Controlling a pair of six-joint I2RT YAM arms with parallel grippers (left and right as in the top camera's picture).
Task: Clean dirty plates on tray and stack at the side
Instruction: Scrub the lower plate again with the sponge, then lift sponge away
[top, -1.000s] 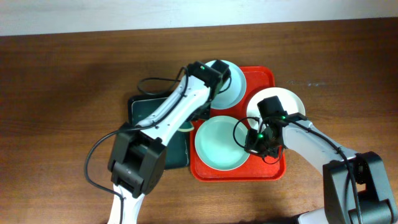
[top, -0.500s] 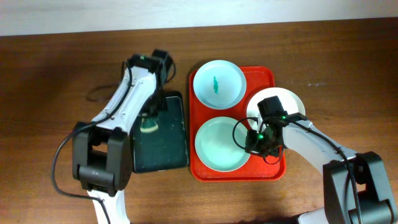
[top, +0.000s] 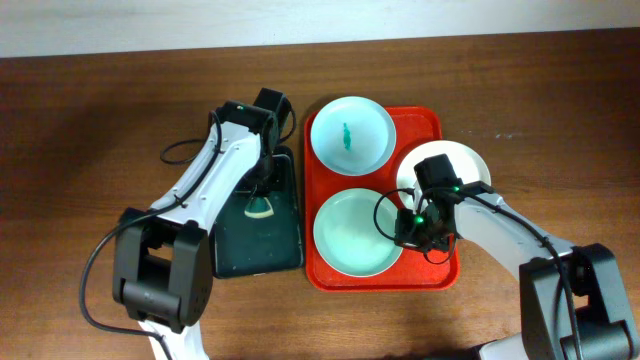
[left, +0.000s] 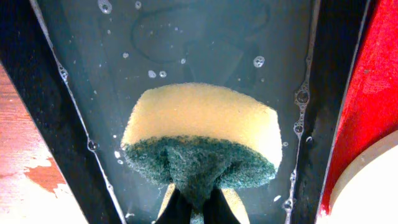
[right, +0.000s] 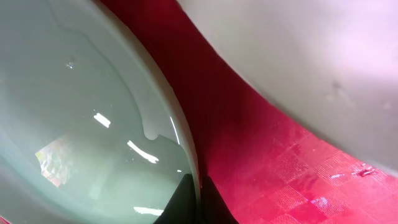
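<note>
The left gripper (left: 196, 210) is clamped on the sponge (left: 202, 134) over the black tray (top: 240, 250). On the red tray (top: 425, 125), the rear plate (top: 368, 140) is smeared. The front plate (top: 350, 235) looks clean, its rim pinched by the right gripper (top: 418, 228). The white plate (top: 472, 160) is partly hidden. Nothing is stacked. Since half a second ago, the left gripper and sponge have shifted right; the right gripper hasn't moved.
</note>
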